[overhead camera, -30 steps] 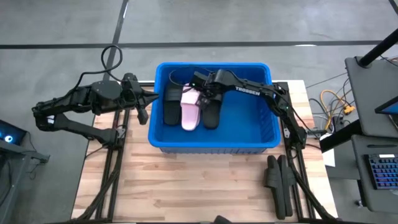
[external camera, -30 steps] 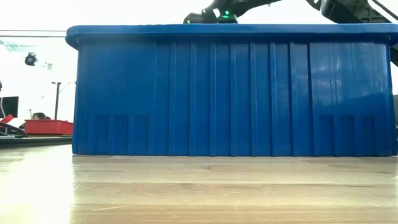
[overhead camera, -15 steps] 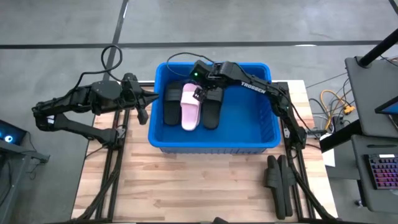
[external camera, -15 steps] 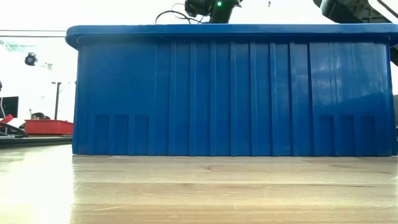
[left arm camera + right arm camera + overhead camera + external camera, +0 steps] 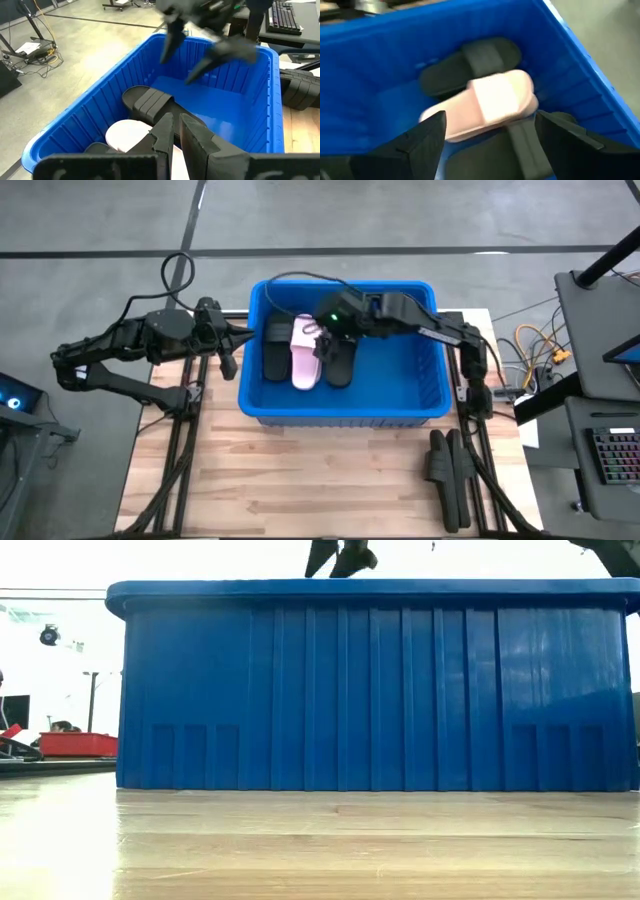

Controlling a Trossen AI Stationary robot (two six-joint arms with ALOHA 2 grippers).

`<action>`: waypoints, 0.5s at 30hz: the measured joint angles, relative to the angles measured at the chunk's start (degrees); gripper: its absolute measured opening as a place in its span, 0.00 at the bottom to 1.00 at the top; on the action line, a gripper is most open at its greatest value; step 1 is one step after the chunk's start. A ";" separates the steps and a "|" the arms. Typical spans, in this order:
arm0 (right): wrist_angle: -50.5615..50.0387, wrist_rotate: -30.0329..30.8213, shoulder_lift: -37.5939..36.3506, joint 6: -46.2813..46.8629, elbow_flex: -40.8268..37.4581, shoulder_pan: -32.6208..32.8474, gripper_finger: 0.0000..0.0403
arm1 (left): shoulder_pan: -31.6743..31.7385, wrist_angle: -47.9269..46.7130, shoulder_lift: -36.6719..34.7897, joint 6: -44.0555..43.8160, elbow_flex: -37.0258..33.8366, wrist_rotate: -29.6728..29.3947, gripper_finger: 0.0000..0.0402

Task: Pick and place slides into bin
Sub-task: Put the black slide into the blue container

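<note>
Left pincer [image 5: 243,340] parked at the frame's left, just outside the bin's [image 5: 342,416] left wall, fingers pressed together on nothing. Waited there; no part in the coming move, by the look of it.

Inside the bin, toward its upper-left part in the high view: three slides side by side, touching. From left to right, a black slide [image 5: 275,350], the pink slide [image 5: 306,356], another black slide [image 5: 341,363]. Long axes ran roughly top to bottom of the frame, the pink one overlapping its neighbours.

Right pincer [image 5: 322,340] hung above that cluster, over the seam between the pink slide and the right-hand black one, fingers spread wide and empty. In the low view, seen just clear of the bin's rim, so raised above the slides, not among them.

Further right and lower, outside the bin on the wooden surface [image 5: 330,480] near the lower right: a spare black pair [image 5: 447,475], still to be placed, long axes also top to bottom. Judged nearer to the right arm than the left, lying well down-frame and right of the open pincer.
</note>
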 joint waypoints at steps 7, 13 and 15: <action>-1.75 6.70 -4.54 -0.11 -0.02 10.08 0.69 | 0.01 0.01 0.00 -0.02 0.00 0.02 0.04; -4.18 19.80 -6.93 1.98 -0.04 18.79 0.65 | -0.01 0.02 0.11 0.00 0.00 0.02 0.04; -4.95 21.06 -7.30 3.65 -0.04 20.64 0.64 | 0.01 0.00 0.17 0.00 0.00 0.02 0.04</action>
